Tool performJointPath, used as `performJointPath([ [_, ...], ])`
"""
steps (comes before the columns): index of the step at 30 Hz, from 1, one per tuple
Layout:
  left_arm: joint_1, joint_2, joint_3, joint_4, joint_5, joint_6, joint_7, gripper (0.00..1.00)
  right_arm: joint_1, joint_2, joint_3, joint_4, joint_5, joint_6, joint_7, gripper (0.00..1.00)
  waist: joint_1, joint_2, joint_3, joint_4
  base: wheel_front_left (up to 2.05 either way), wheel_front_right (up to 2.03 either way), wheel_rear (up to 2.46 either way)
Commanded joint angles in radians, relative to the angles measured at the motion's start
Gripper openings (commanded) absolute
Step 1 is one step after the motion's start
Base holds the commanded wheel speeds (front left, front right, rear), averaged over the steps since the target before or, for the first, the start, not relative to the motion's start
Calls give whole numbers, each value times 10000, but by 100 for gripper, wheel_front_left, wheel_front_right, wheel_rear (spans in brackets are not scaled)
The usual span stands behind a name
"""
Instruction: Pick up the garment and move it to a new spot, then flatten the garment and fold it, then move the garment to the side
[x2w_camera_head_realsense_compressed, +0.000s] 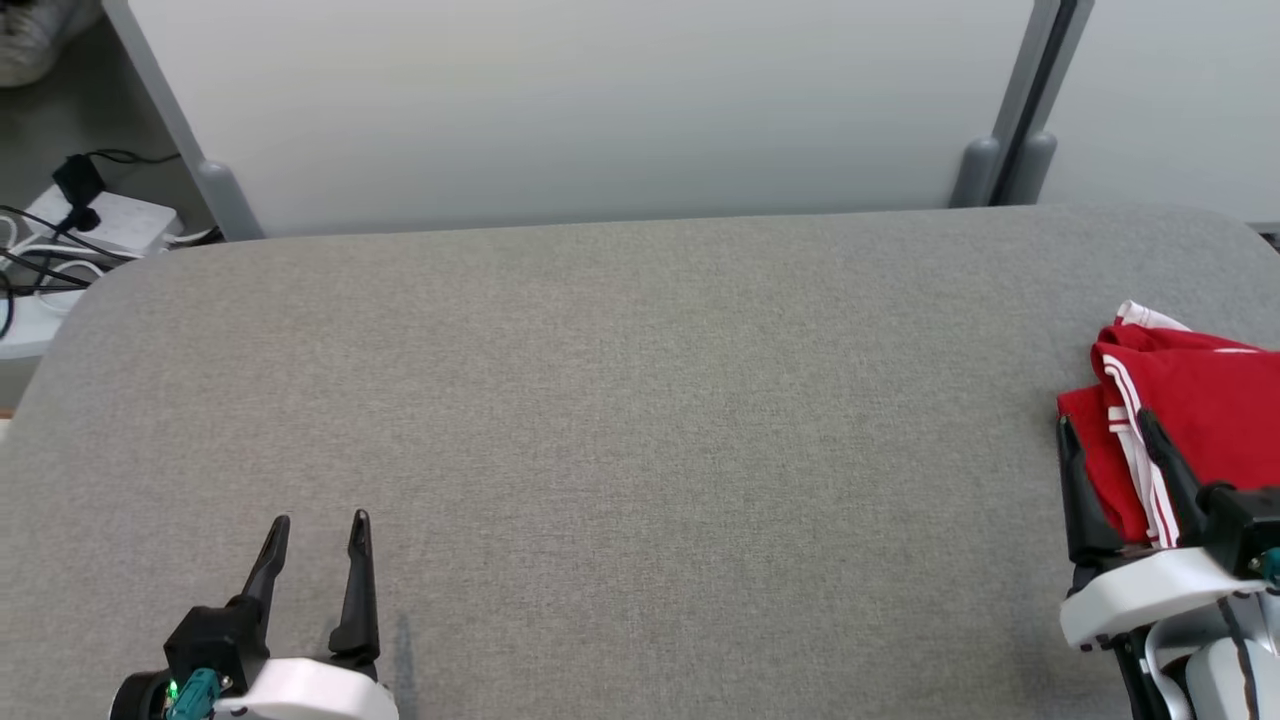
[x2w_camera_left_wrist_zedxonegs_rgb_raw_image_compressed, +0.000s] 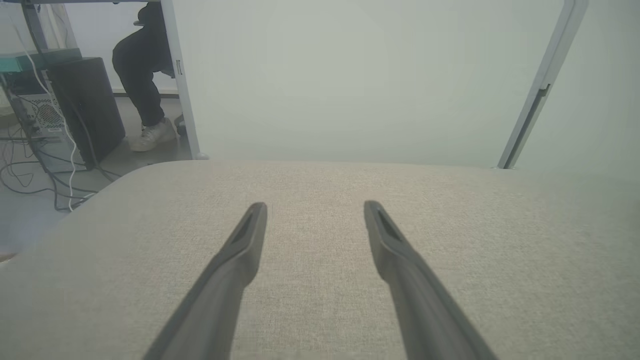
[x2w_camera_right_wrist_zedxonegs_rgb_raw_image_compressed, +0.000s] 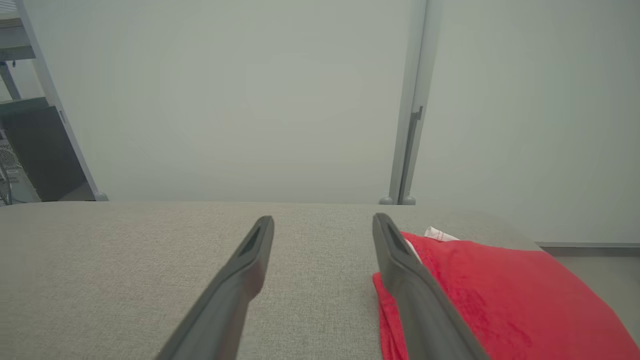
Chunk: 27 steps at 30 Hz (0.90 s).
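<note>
Sitting folded at the right edge of the grey padded table (x2w_camera_head_realsense_compressed: 640, 350), the red garment (x2w_camera_head_realsense_compressed: 1200, 400) with its white stripes runs partly out of the head view. Over there the right gripper (x2w_camera_head_realsense_compressed: 1105, 418) is spread wide and holds nothing, one finger over the garment's left edge, the other over bare table just beside it. Well apart at the lower left, the left gripper (x2w_camera_head_realsense_compressed: 321, 518) is spread wide too, gripping nothing, above the table.
</note>
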Motion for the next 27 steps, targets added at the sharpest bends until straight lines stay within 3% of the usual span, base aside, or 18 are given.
performJointPath([
  [1, -87, 69, 356, -176, -68, 135, -59, 100, 89, -20, 227, -321, 8, 31, -103, 100, 0, 0, -202, 195, 0, 0, 0],
  [16, 262, 69, 541, -431, 19, 72, -59, 100, 370, 151, 346, -472, -82, 31, -103, 100, 0, 0, -417, 432, 0, 0, 0],
  [17, 407, 2, 186, -109, -50, 79, 0, 0, 508, 263, 92, -104, -31, 0, 2, 0, 0, 0, -417, 434, 0, 0, 0],
  [27, 505, -84, 244, 403, -740, 24, 242, 0, 862, 498, 2, 300, 649, 0, 259, 0, 21, 0, -430, 433, 0, 0, 0],
])
